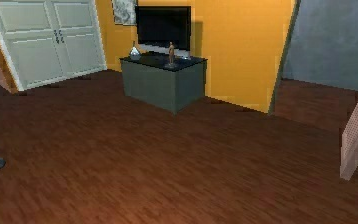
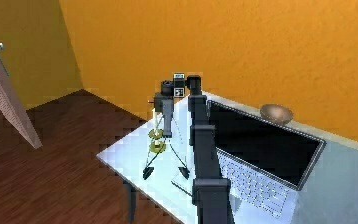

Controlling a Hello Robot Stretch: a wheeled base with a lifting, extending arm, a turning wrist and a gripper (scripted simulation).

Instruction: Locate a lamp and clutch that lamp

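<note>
Forward view: the dark wood floor (image 1: 137, 160) is open across the foreground and middle. It is bounded by white double doors (image 1: 52, 40) at the left, an orange wall (image 1: 237, 40) behind, and a grey cabinet (image 1: 162, 85) carrying a television (image 1: 164, 28).

Arm side view: a white desk (image 2: 122, 155) stands against the orange wall, with its near corner projecting over the wood floor. A wooden door panel (image 2: 12, 95) stands at the left. The desk carries a laptop (image 2: 262, 150) and a bowl (image 2: 276, 113).

The arm (image 2: 202, 150) extends over the desk. The claw (image 2: 161, 118) is at the lamp (image 2: 158, 143). The claw's opening cannot be determined, nor whether it holds anything.

The lamp stands on the desk, left of the laptop. It is thin-stemmed, with a yellow part at mid-height.
</note>
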